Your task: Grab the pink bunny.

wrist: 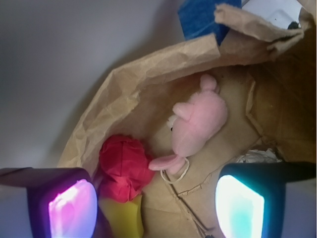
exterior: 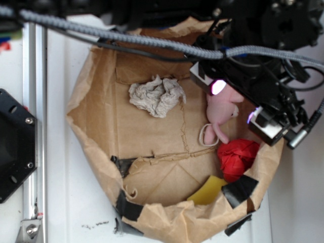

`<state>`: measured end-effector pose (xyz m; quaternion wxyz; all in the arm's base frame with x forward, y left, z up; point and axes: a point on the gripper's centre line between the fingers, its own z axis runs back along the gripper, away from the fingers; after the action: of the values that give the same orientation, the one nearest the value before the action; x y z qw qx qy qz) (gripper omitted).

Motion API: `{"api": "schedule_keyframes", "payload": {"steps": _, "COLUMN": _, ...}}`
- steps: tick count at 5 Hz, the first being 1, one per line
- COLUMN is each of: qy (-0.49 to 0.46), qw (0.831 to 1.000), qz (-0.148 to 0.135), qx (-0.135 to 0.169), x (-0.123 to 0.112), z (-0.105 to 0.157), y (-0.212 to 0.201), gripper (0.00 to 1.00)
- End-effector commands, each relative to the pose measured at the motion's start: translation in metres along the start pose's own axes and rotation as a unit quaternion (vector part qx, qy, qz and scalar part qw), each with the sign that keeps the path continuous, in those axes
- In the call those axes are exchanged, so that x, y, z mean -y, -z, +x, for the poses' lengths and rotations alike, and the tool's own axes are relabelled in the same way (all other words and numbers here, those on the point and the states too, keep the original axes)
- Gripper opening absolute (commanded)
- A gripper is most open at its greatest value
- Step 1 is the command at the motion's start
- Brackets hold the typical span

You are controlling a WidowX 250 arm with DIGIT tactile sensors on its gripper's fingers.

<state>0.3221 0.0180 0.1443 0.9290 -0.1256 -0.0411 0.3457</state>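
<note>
The pink bunny (exterior: 221,115) (wrist: 197,124) lies on the floor of a brown paper bag (exterior: 96,152), near its right wall, with a thin white loop (exterior: 206,135) trailing from it. My gripper (exterior: 236,104) (wrist: 156,206) hovers above the bunny, open, with nothing between its fingers. In the wrist view the two glowing pads (wrist: 72,208) stand wide apart at the bottom corners, and the bunny lies ahead of them, untouched. The upper part of the bunny is hidden by the gripper in the exterior view.
A red wad of cloth (exterior: 237,158) (wrist: 124,168) lies right beside the bunny. A yellow piece (exterior: 208,191) sits by the bag's front wall. A crumpled off-white paper ball (exterior: 157,95) lies at the back. The bag walls stand up all round. Cables (exterior: 126,38) cross above.
</note>
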Motion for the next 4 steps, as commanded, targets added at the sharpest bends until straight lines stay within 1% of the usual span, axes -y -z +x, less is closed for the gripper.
{"api": "schedule_keyframes", "payload": {"steps": 1, "qy": -0.004, "qw": 0.999, "qz": -0.021, "qx": 0.033, "x": -0.002, "z": 0.011, "y": -0.022, "gripper": 1.0}}
{"api": "schedule_keyframes", "payload": {"steps": 2, "qy": -0.039, "qw": 0.998, "qz": -0.023, "qx": 0.039, "x": -0.017, "z": 0.019, "y": 0.017, "gripper": 1.0}}
{"api": "schedule_keyframes", "payload": {"steps": 3, "qy": -0.012, "qw": 0.998, "qz": -0.001, "qx": 0.054, "x": -0.032, "z": 0.005, "y": 0.04, "gripper": 1.0}}
{"api": "schedule_keyframes", "payload": {"steps": 4, "qy": -0.003, "qw": 0.997, "qz": 0.001, "qx": 0.076, "x": -0.047, "z": -0.007, "y": 0.056, "gripper": 1.0}}
